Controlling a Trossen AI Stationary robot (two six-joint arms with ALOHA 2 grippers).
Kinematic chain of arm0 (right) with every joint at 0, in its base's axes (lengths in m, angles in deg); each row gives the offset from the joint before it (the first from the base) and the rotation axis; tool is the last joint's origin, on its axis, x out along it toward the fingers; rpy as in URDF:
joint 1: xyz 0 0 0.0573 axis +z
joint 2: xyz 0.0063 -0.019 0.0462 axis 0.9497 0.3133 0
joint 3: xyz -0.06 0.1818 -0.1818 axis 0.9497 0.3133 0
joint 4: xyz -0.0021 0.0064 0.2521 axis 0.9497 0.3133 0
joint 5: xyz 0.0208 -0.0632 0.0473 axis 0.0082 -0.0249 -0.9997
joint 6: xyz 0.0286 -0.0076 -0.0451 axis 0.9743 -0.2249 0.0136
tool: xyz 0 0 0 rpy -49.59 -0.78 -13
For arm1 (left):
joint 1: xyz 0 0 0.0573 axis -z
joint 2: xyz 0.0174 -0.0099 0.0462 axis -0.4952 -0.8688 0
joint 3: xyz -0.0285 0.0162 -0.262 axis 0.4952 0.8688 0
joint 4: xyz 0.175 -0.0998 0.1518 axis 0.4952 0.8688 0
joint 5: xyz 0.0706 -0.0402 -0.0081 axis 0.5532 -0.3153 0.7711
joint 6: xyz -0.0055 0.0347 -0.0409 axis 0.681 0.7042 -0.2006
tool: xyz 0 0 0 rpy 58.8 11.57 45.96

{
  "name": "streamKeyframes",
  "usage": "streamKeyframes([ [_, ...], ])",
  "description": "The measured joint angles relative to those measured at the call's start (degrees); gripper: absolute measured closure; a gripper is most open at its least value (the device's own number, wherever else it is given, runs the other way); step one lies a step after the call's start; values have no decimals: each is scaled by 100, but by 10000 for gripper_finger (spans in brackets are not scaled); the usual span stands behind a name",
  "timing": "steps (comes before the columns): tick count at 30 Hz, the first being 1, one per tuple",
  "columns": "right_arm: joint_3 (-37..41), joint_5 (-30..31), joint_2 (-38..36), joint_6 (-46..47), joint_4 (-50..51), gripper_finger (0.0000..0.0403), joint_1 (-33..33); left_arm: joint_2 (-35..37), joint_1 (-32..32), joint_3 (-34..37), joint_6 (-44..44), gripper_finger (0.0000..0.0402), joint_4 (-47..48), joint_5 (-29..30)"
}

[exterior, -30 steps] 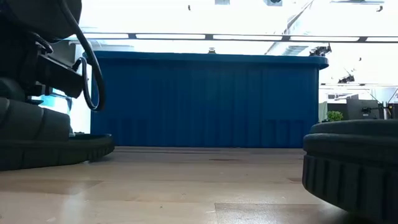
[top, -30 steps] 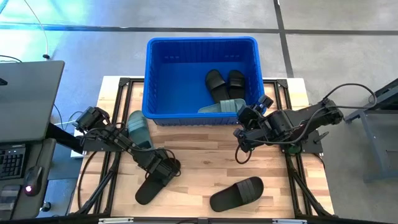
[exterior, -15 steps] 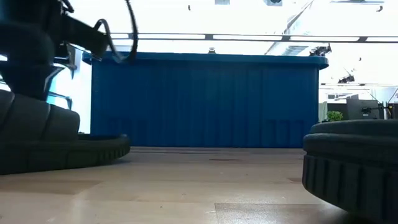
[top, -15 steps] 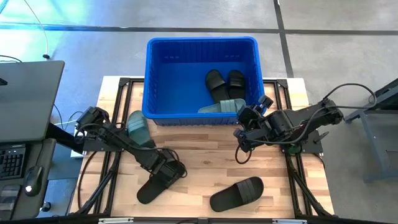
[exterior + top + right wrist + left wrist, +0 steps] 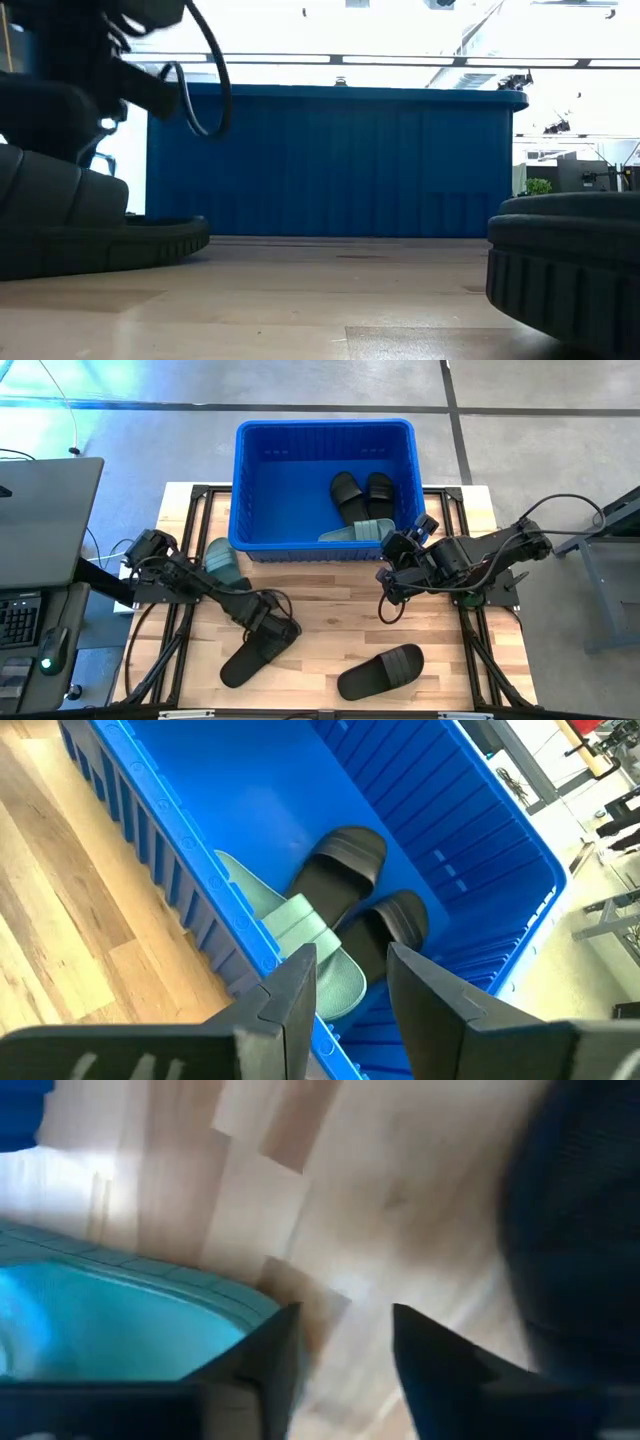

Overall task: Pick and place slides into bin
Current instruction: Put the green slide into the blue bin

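**Left pincer over a black slide**

I see a pale wood desk [image 5: 330,610] on grey floor. The blue bin [image 5: 300,540] holds two black slides [image 5: 357,492] and a green one [image 5: 362,531]. My left pincer [image 5: 280,632], fingers apart, hovers over a black slide [image 5: 248,656] lying diagonally. The right pincer [image 5: 384,606] waits, spread, near the bin.

Bin [image 5: 270,480] — glossy blue ribbed plastic; table [image 5: 330,620] — smooth pale wood planks; black slides [image 5: 380,670] look matte, rubbery.

Bin [image 5: 290,480] holds three slides [image 5: 358,495]; three more on table.
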Motion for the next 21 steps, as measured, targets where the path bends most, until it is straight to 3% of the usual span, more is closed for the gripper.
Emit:
streamKeyframes([
  [6,0,-232,0,52,-3,288,0,3,-335,607,-50,163,-255,-339],
  [10,0,-357,0,44,-3,288,0,50,-433,994,-43,132,-824,-665],
  [14,0,-355,0,3,2,288,0,49,-424,997,-263,132,-733,-574],
  [21,0,-235,2,-116,-6,288,-13,186,-423,405,39,176,-41,-605],
])
